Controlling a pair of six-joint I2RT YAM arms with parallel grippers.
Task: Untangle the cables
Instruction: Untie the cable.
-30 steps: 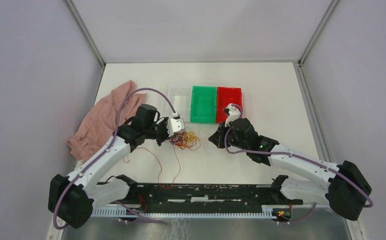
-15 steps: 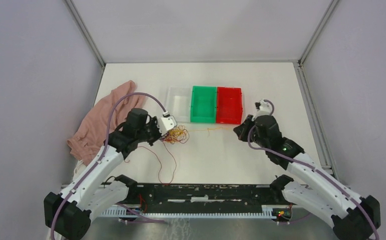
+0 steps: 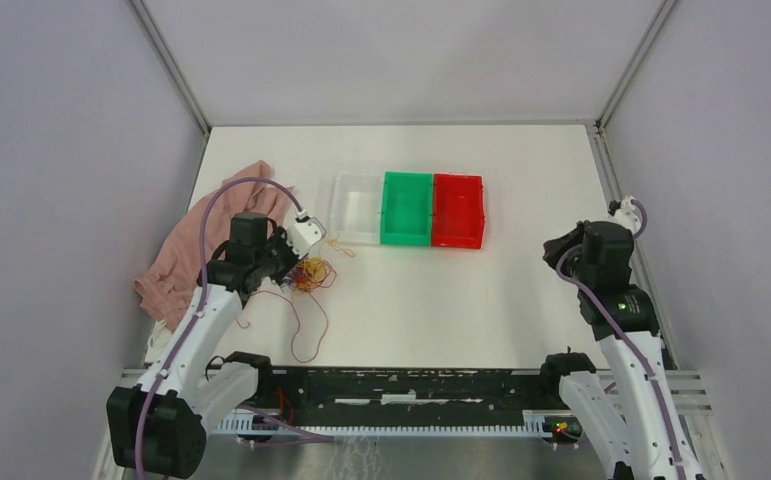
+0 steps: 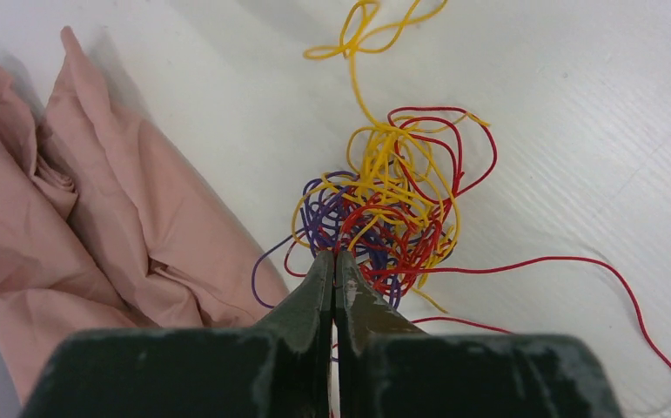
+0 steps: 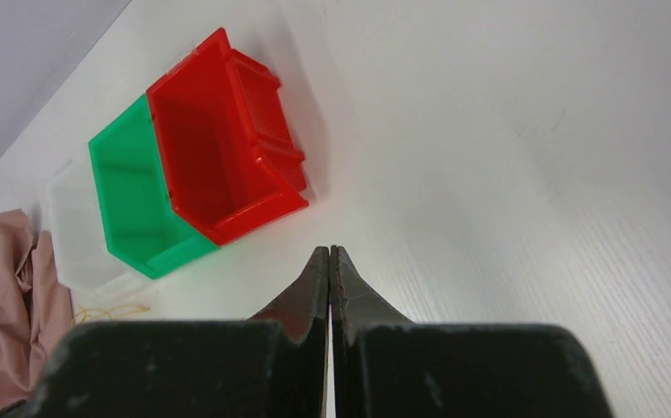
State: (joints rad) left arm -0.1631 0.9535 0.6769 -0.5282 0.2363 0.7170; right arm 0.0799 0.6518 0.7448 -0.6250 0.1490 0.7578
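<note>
The cables are a tangled ball of red, yellow and purple wires [image 3: 311, 272] on the table beside the pink cloth. My left gripper [image 3: 298, 264] is shut on the near edge of the ball [image 4: 392, 200], its tips [image 4: 334, 254] buried in the wires. A long red wire [image 3: 306, 330] trails toward the table's front. A yellow loop [image 3: 339, 245] sticks out toward the clear bin and also shows in the left wrist view [image 4: 358, 26] and the right wrist view [image 5: 110, 309]. My right gripper [image 3: 558, 246] is shut and empty [image 5: 330, 250], at the far right above bare table.
A crumpled pink cloth [image 3: 196, 245] lies left of the tangle, close to my left gripper [image 4: 70, 218]. A clear bin [image 3: 356, 208], a green bin [image 3: 407, 208] and a red bin [image 3: 458, 210] stand in a row at mid table. Grey walls enclose the table.
My left gripper dragged the tangle left toward the cloth. My right arm swung far right; the yellow wire stretched to it earlier now lies slack by the clear bin.
</note>
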